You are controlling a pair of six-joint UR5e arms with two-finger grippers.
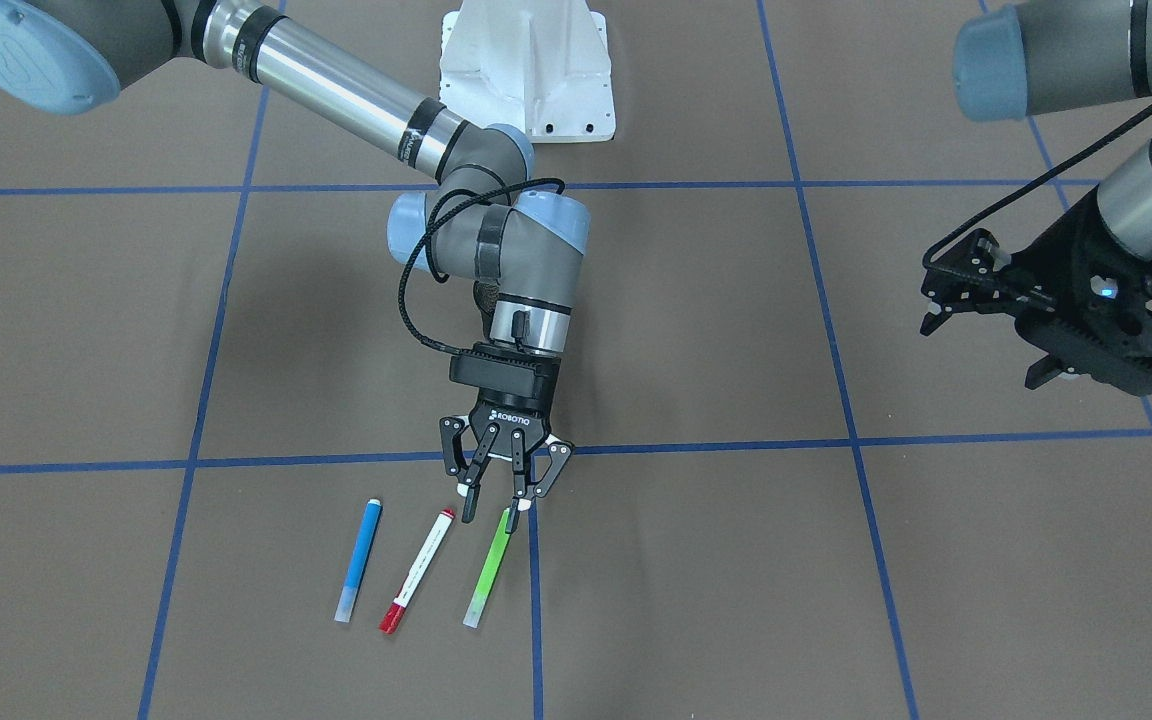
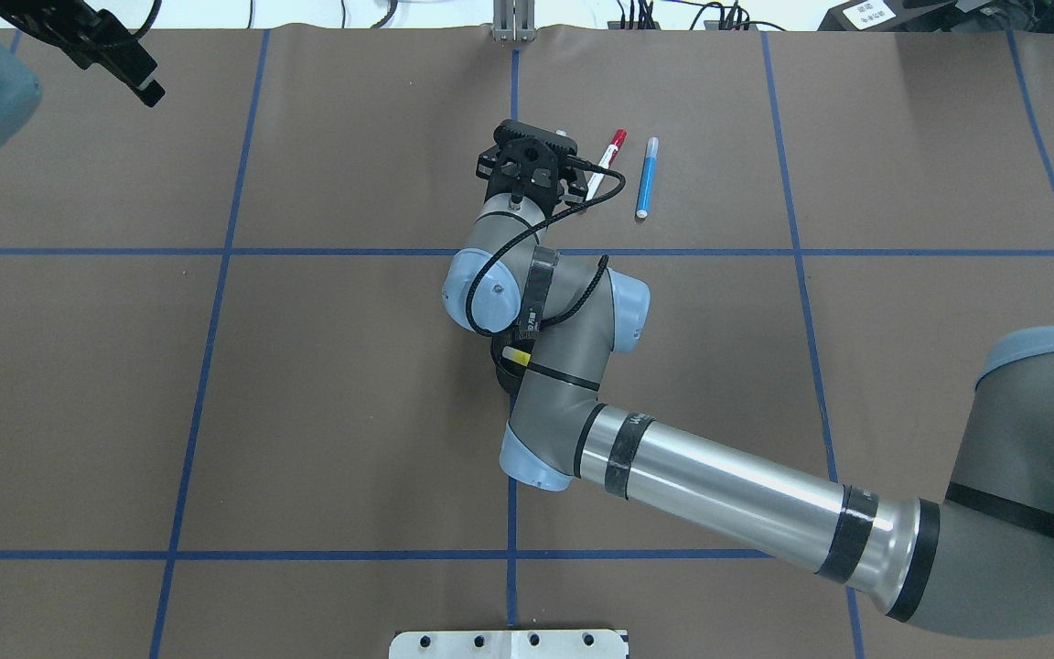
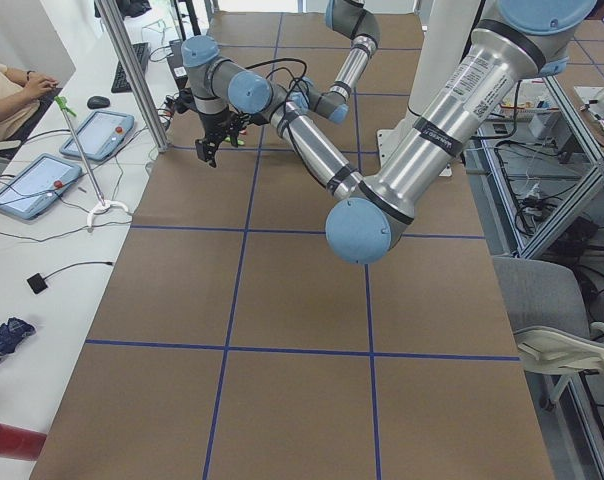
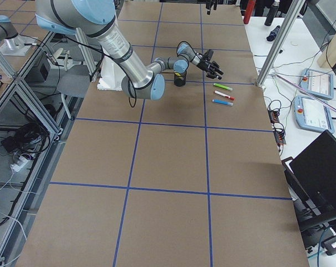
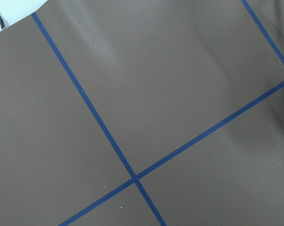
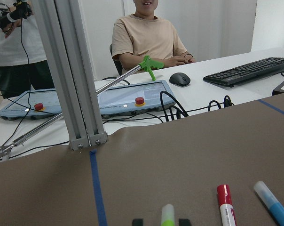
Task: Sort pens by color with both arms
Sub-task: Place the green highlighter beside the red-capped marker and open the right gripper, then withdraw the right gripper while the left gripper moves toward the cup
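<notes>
**Right gripper straddles the green pen's end**

The right gripper hangs with fingers spread over the robot-side end of the green pen. The pen lies on the table, its long axis running away from the robot. The red pen and blue pen lie beside it, apart. The left gripper, apparently spread and empty, is well away, so the right arm is nearer. The overhead view hides the green pen under the wrist. The right wrist view shows its tip centred between the fingertips.
</notes>
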